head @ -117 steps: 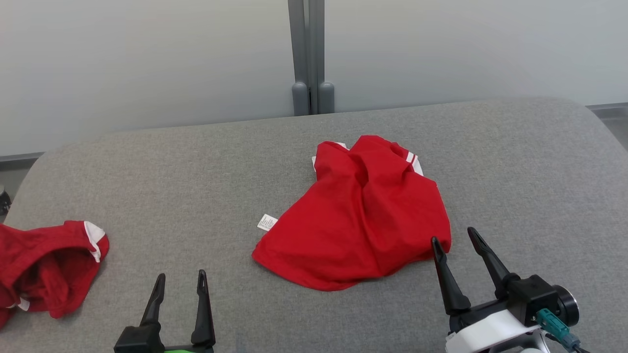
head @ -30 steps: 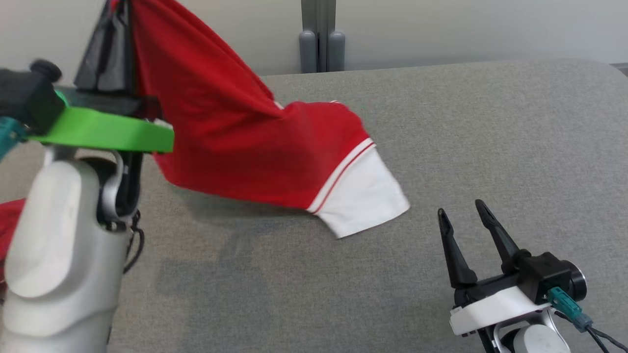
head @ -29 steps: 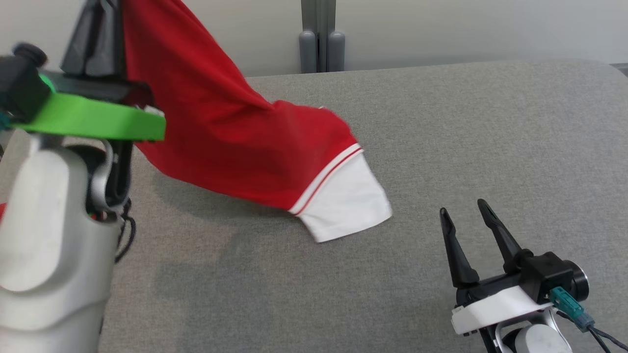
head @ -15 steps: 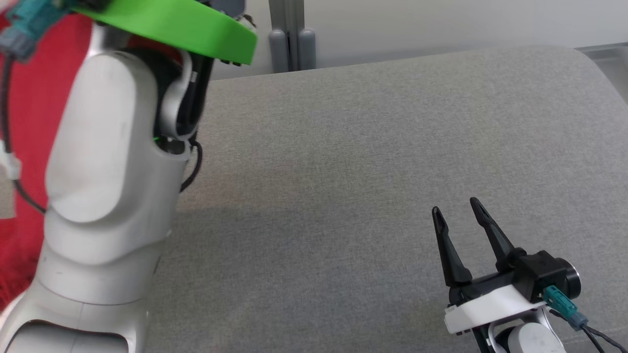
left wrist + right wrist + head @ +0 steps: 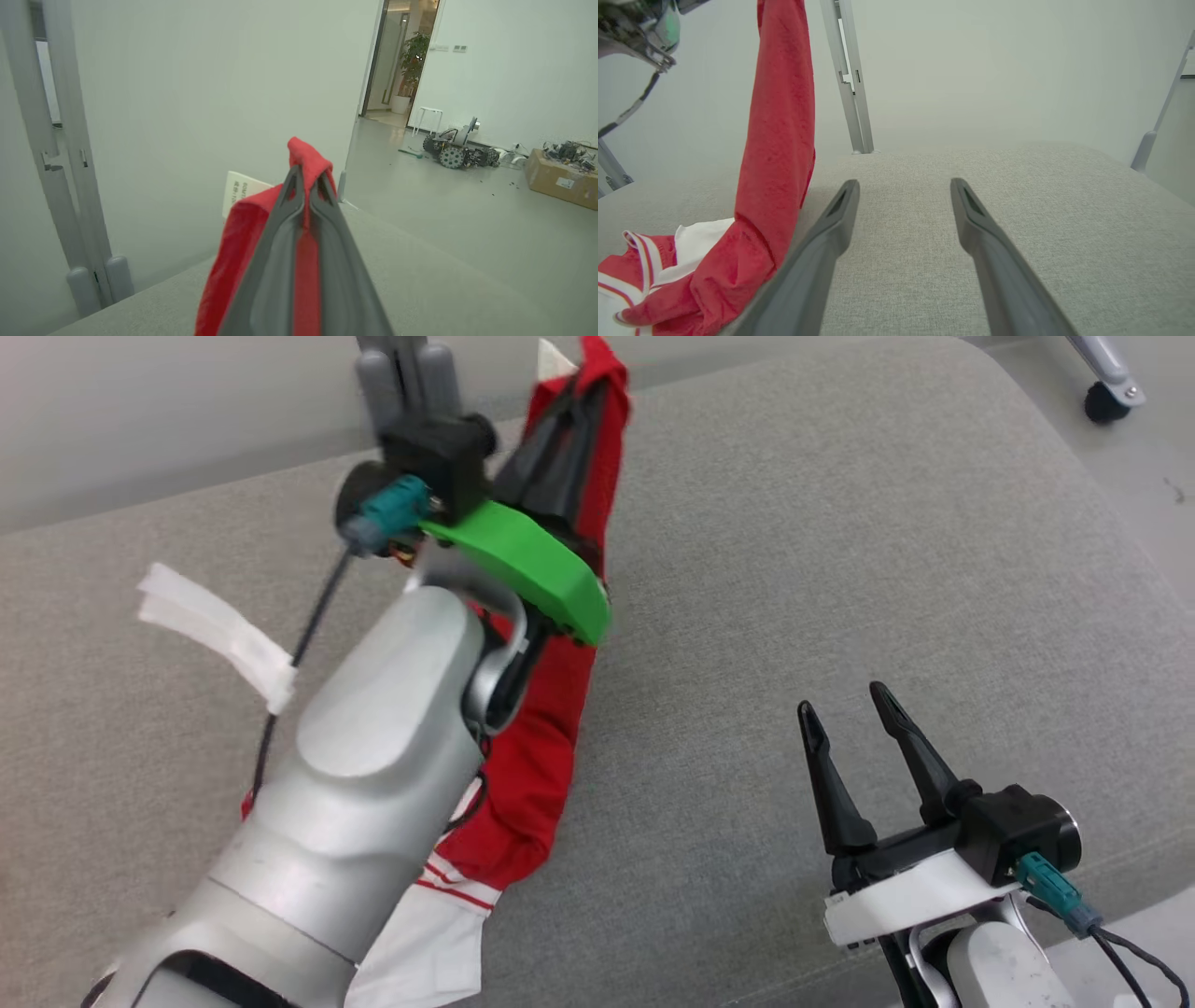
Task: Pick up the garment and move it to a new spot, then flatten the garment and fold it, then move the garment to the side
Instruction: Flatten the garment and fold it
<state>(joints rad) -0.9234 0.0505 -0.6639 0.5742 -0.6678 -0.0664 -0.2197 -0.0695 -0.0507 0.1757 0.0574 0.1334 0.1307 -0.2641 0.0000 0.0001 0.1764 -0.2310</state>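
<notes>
Garment point(image 5: 546, 747) has come up off table point(image 5: 840, 523), now hanging from left gripper point(image 5: 581, 397), clamped on its top edge. Long axis drops straight below it; tail pools on table, left of right gripper point(image 5: 840, 700), fingers apart, empty.

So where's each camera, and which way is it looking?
Head view: on the head, looking down at the grey table; shows the left gripper shut on the red garment, its forearm, the open right gripper.
Left wrist view: on the left wrist, looking along its shut fingers toward a wall and doorway.
Right wrist view: on the right wrist, looking low across the table between its open fingers.
Shared: all three show the garment.
</notes>
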